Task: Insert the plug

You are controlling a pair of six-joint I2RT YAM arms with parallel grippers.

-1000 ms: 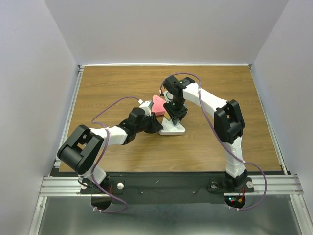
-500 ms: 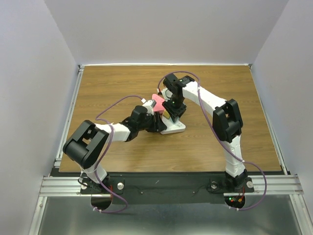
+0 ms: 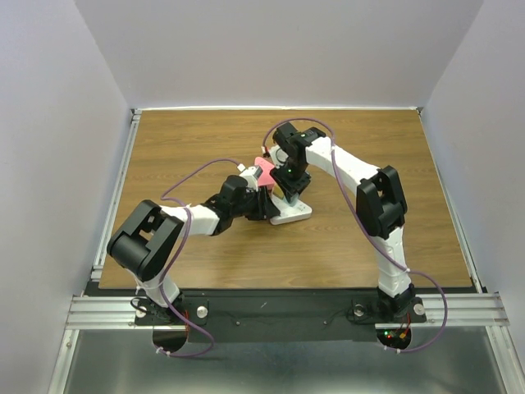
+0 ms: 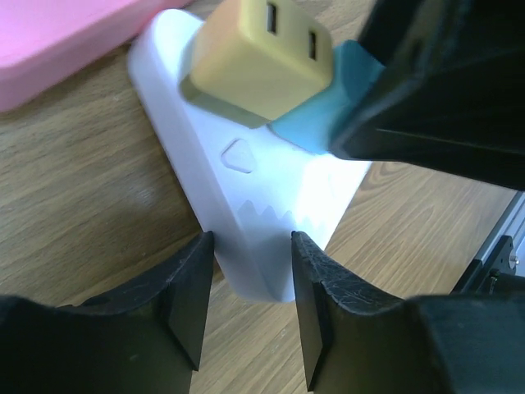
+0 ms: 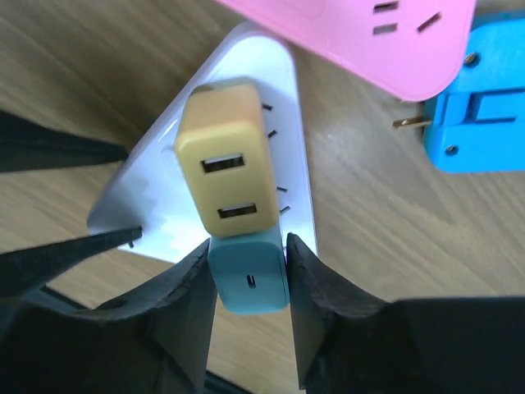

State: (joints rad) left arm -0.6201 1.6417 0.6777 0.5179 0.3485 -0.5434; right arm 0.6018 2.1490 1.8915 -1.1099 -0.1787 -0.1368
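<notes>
A white power strip (image 3: 293, 214) lies mid-table with a yellow charger (image 5: 230, 168) plugged into it. My right gripper (image 3: 289, 185) stands over the strip and has its fingers around a teal plug (image 5: 248, 279), which sits right against the yellow charger; its prongs are hidden. In the left wrist view the teal plug (image 4: 324, 111) sits beside the yellow charger. My left gripper (image 4: 250, 271) reaches in from the left, (image 3: 264, 207) in the top view. Its fingers (image 4: 193, 295) clamp the strip's narrow near end.
A pink power strip (image 5: 369, 41) lies just behind the white one, also in the top view (image 3: 264, 169). A blue plug adapter (image 5: 480, 123) with bare prongs lies next to it. Both arms crowd the table's middle.
My left gripper has opened wider at the white strip's end. My right gripper with the teal plug has shifted slightly left and back, and the strip has turned a little.
</notes>
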